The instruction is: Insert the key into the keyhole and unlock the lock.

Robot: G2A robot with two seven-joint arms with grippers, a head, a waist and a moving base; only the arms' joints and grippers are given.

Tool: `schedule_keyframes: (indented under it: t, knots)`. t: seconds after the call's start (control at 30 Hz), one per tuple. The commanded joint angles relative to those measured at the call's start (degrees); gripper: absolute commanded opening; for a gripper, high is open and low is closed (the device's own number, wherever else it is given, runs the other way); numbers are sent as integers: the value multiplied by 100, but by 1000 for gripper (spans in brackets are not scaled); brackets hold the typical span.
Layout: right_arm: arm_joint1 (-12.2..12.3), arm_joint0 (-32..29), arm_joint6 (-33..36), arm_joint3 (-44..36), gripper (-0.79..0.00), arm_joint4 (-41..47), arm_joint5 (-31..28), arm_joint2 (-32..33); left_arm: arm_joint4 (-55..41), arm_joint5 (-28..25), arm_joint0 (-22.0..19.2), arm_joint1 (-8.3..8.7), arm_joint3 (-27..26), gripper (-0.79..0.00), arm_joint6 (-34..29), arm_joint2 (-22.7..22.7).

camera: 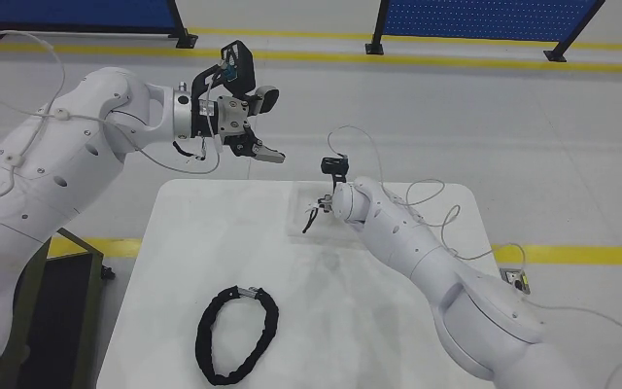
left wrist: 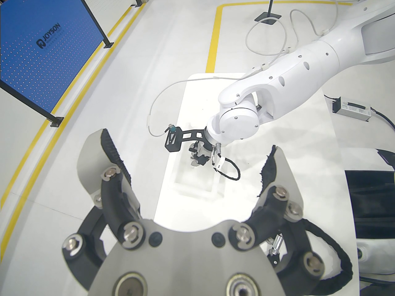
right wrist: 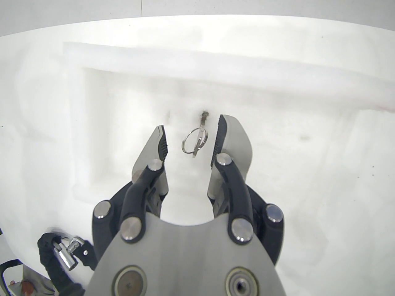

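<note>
A black fabric-covered chain lock (camera: 236,334) lies coiled on the white table (camera: 389,331) near its front left; its metal cylinder end (right wrist: 68,253) shows in the right wrist view. A small key on a split ring (right wrist: 196,140) stands stuck upright in a white foam tray (right wrist: 216,63). My right gripper (right wrist: 191,137) is open, low over the tray, with the key between its fingertips and not touching them. My left gripper (left wrist: 191,158) is open and empty, held high beyond the table's far left edge (camera: 264,151).
The foam tray (camera: 296,209) sits at the table's far middle. A loose white cable (camera: 369,146) trails from the right arm. Blue barrier panels (camera: 476,15) and yellow floor lines (camera: 389,58) lie beyond the table. A black box (camera: 58,311) stands left of the table.
</note>
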Motion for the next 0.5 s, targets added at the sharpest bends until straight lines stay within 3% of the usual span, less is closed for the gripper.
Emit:
schedule_keyframes:
  t: [0.0,0.17,0.27,0.4,0.47]
  knots:
    - [-38,8,9,63,-529,-32,-17,6,-5,0,0,0,0,0,-5,0]
    - [-137,36,32,221,-570,-125,-44,27,-5,0,0,0,0,0,-5,0]
    - [-188,50,29,308,-631,-162,-58,56,-5,0,0,0,0,0,-5,0]
    - [-250,69,29,415,-785,-229,-59,89,-5,0,0,0,0,0,-5,0]
    - [-278,77,32,469,-785,-263,-46,106,-5,0,0,0,0,0,-5,0]
